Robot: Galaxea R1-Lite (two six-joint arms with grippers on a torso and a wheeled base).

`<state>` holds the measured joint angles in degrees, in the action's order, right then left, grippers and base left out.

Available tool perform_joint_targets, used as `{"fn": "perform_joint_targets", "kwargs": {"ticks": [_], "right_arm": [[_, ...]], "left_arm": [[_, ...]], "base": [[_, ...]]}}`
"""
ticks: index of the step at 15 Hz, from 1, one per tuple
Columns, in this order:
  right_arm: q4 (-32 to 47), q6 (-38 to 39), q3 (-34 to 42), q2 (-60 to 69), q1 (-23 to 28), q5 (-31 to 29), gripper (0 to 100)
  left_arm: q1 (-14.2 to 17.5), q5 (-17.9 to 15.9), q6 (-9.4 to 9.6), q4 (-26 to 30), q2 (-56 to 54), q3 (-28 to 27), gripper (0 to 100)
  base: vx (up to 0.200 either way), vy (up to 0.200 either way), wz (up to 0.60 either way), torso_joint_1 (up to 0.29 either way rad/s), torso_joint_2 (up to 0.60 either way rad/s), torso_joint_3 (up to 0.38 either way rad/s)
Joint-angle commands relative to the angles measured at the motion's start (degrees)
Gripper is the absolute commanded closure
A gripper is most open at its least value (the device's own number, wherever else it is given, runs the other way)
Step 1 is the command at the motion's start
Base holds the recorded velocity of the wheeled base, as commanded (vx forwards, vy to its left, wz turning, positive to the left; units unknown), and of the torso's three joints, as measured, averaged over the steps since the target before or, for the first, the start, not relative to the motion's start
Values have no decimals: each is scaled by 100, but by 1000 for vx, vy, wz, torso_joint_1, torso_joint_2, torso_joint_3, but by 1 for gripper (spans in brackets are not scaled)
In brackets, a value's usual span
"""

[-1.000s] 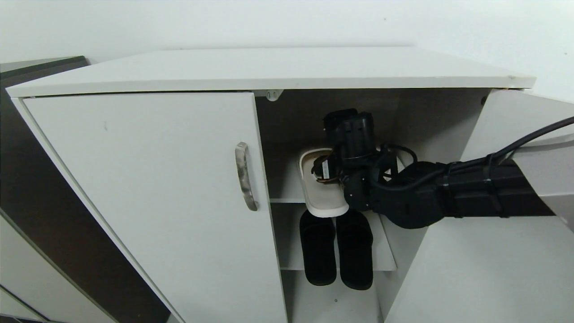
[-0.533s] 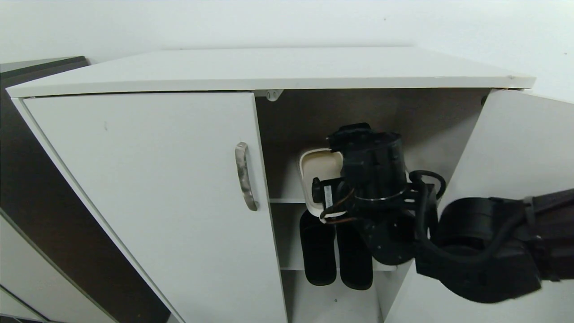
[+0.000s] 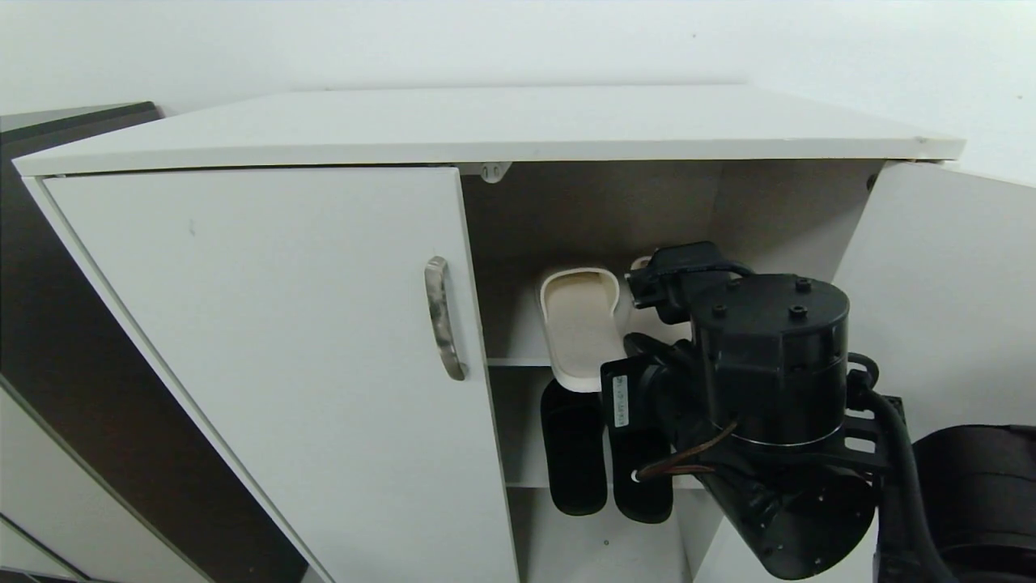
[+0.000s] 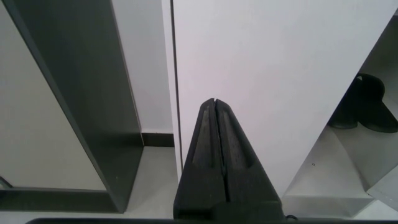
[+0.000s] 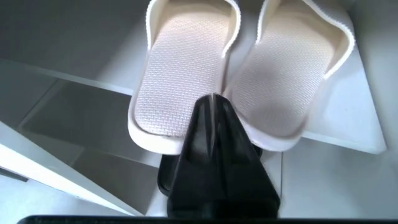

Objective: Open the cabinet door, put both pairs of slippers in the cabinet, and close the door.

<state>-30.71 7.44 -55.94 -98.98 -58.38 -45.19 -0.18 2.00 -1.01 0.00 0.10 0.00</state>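
In the head view both pairs are in the cabinet, white slippers on its upper shelf, black slippers below, right door open, so only closing seems left; in the left wrist view the left gripper, jaws together and empty, faces the cabinet's closed door; in the right wrist view the right gripper, likewise pressed together and empty, faces the white slippers.

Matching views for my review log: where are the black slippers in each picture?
Head view: black slippers on the lower shelf, under the cream slippers, right of the closed door.
Left wrist view: the pair on that shelf, beyond the closed door.
Right wrist view: a dark sliver under the cream slippers, mostly hidden by the right gripper.
Shared landmark: the lower shelf.
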Motion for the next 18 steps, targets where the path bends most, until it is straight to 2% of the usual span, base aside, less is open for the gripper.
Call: {"fn": "perform_joint_targets", "kwargs": {"ticks": [1, 8, 18], "right_arm": [[-5, -5, 92, 63, -15, 10, 100], [-84, -5, 110, -34, -77, -7, 100], [-84, -5, 145, -43, -68, 19, 100]], "left_arm": [[1, 2, -4, 0, -1, 0, 100], [1, 2, -13, 0, -1, 0, 100], [1, 2, -13, 0, -1, 0, 100]], "base": [[0, 0, 0, 0, 0, 0], [0, 0, 0, 0, 0, 0], [-200, 0, 0, 4, 3, 2]]}}
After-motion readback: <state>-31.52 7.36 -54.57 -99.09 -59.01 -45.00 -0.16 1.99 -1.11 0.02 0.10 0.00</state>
